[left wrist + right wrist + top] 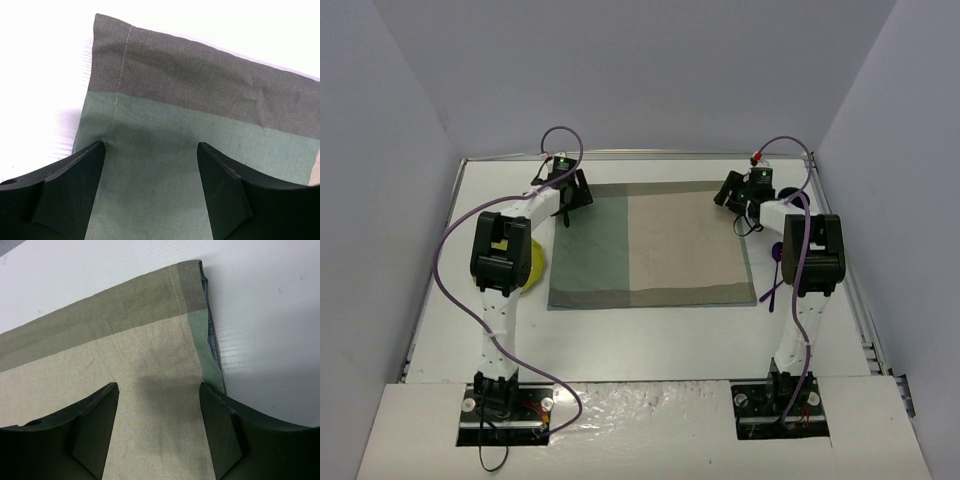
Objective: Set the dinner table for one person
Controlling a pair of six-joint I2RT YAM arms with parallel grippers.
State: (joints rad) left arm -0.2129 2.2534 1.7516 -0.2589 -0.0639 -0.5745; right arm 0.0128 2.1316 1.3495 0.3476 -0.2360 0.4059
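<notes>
Two sets of jaws stood wide apart. The left gripper (152, 147) hung over the green far corner of the one mat (650, 250), and the right gripper (159, 387) over its beige far corner; I could not tell whether either touched the cloth. The left arm (500, 260) and right arm (812, 255) reached forward, elbows raised. The dinner table (650, 330) lay beneath. Behind the left gripper sat one yellow dish (533, 265); behind the right, two purple utensils (775, 275).

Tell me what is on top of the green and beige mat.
Nothing lies on the mat: its cloth shows bare. The left gripper and right gripper stand open over its two far corners; whether their fingertips touch the cloth cannot be told.
</notes>
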